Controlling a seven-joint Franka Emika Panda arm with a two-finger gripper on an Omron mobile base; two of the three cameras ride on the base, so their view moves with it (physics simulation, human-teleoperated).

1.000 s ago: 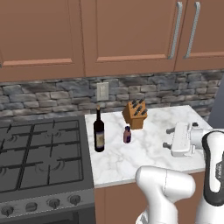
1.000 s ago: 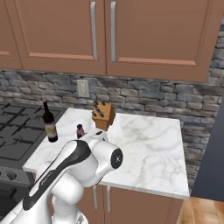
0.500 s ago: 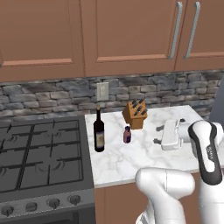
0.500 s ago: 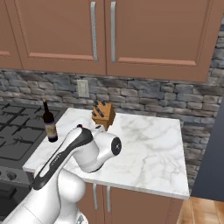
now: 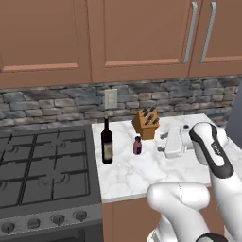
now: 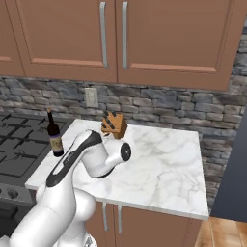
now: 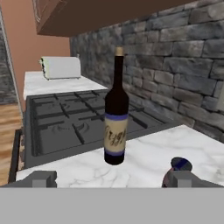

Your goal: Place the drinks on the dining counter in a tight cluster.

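The tall dark wine bottle (image 5: 107, 144) (image 6: 54, 137) with a cream label stands upright at the left edge of a small marble counter (image 5: 151, 172), beside the stove. To its right is the tiny purple-brown bottle (image 5: 137, 145). My gripper (image 5: 161, 143) hovers low over the counter just right of that small bottle, fingers pointing left, open and empty. In the hand view the wine bottle (image 7: 116, 118) stands dead ahead between the spread fingertips (image 7: 39, 178), and the small bottle (image 7: 177, 168) sits low beside the right tip. The dining counter is out of view.
A wooden knife block (image 5: 146, 124) (image 6: 114, 125) stands by the stone backsplash behind the small bottle. A gas stove (image 5: 42, 175) (image 7: 74, 122) adjoins the counter on the left. Brown upper cabinets hang overhead. A pale appliance (image 7: 61, 67) sits on a counter beyond the stove.
The hand has swung left across the small counter, from its right side to beside the tiny bottle. The jaws stayed open. Both bottles have not moved.
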